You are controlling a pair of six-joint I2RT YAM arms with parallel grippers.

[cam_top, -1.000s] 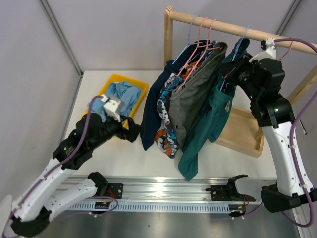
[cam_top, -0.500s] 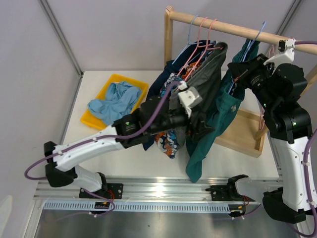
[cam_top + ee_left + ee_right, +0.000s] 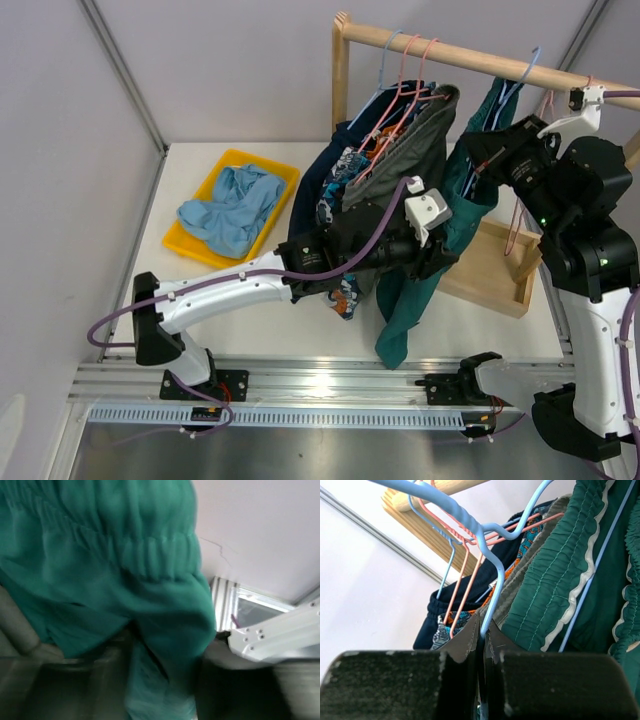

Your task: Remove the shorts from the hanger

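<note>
the right gripper (image 3: 481,630) was pinched shut on the wire of the light blue hanger (image 3: 485,545), just below its hook, high at the right end of the wooden rail (image 3: 450,55). the left gripper (image 3: 445,255) was pushed into the teal shorts (image 3: 410,300) at mid-height; its wrist view was blurred, with green cloth falling between the dark fingers, and i could not tell whether the jaws had closed on it.

the teal shorts hung from the light blue hanger, with a gathered elastic waistband edged in a cream strip at the top. their long axis ran top to bottom, waistband up by the rail, one leg trailing down and leftward to the table (image 3: 480,325).

just left of them, on pink hangers (image 3: 410,75), hung the grey shorts (image 3: 395,170), then the patterned shorts (image 3: 345,295) in orange, blue and white, then the navy shorts (image 3: 315,190) on another light blue hanger, all pressed together and drooping waist-up. well apart to the left, the light blue shorts (image 3: 235,205) lay crumpled in a yellow tray (image 3: 283,172) on the table.
</note>
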